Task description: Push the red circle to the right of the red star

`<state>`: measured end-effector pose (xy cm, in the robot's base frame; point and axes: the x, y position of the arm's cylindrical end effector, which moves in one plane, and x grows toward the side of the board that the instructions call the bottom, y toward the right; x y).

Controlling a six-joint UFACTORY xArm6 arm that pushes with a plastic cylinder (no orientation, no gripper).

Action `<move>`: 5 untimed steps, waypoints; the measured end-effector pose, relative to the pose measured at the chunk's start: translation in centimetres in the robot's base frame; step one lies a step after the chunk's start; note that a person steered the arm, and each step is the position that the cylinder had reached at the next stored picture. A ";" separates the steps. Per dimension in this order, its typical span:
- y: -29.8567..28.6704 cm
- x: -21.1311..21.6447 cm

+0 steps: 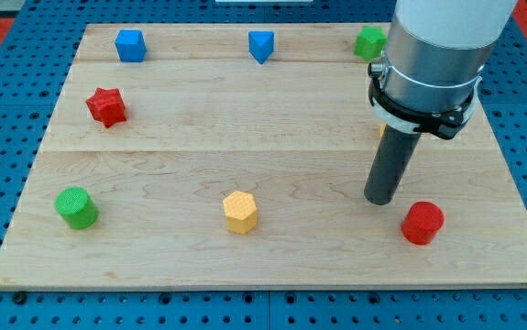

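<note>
The red circle (422, 223) lies near the board's bottom right. The red star (106, 106) lies far off at the view's left, in the upper half of the board. My tip (379, 200) rests on the board just left of and slightly above the red circle, a small gap apart from it. The arm's white and grey body comes down from the view's top right and hides part of the board behind it.
A blue cube (130, 45), a blue triangular block (261, 45) and a green block (369, 42) stand along the top edge. A green circle (77, 207) sits bottom left, a yellow hexagon (240, 212) bottom centre. The wooden board (272, 270) lies on a blue pegboard.
</note>
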<state>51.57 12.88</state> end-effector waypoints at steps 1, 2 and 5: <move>0.0 0.0; 1.0 -0.1; 0.0 -1.8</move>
<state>49.77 12.92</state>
